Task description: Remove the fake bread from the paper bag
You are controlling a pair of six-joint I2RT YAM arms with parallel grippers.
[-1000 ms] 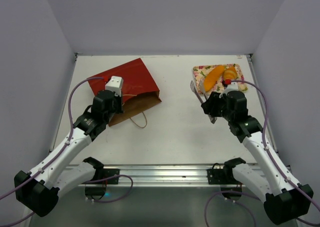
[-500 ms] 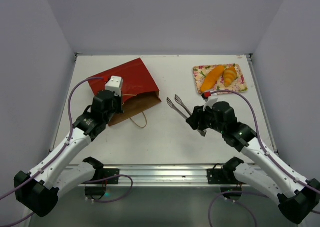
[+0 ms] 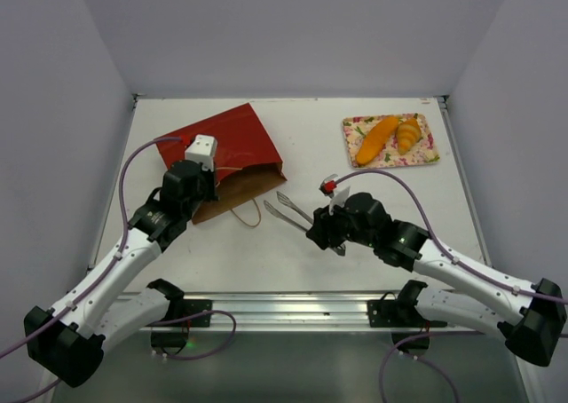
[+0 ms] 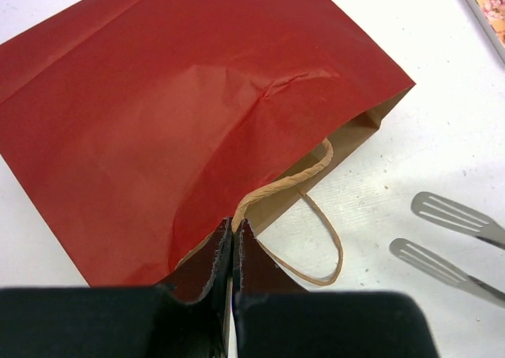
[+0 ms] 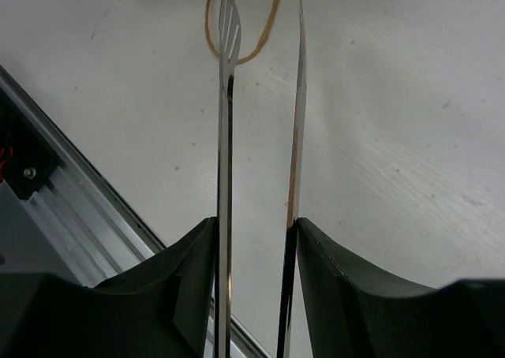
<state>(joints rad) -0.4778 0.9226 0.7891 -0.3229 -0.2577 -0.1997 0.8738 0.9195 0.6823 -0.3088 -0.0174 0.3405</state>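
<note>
Top external view shows the paper bag [image 3: 232, 141] lying flat on the far-left part of the table [image 3: 311, 119], its mouth turned toward the near right, with a strip of brown lining showing there and a tan loop handle [image 3: 249, 215] spilling out onto the surface. The left gripper [image 4: 233, 236] has its fingers pressed together on the bag's upper tan handle at that mouth. The right gripper [image 5: 254, 232] is clamped around the shafts of a pair of metal tongs [image 3: 286, 209], whose slotted blades stand apart. The tongs' long axis points up and to the left, at a slant to the line of the mouth, and the tips are near the opening but short of it; in the right wrist view the handle loop sits just beyond the blade tips. So the right arm is the one placed to reach in, moving left and toward the near edge, across the tongs' own line. A long orange loaf [image 3: 376, 138] and a croissant [image 3: 407, 134] lie on the flowered tray [image 3: 424, 157], well apart at far right. Whether any bread is inside the bag cannot be seen.
</note>
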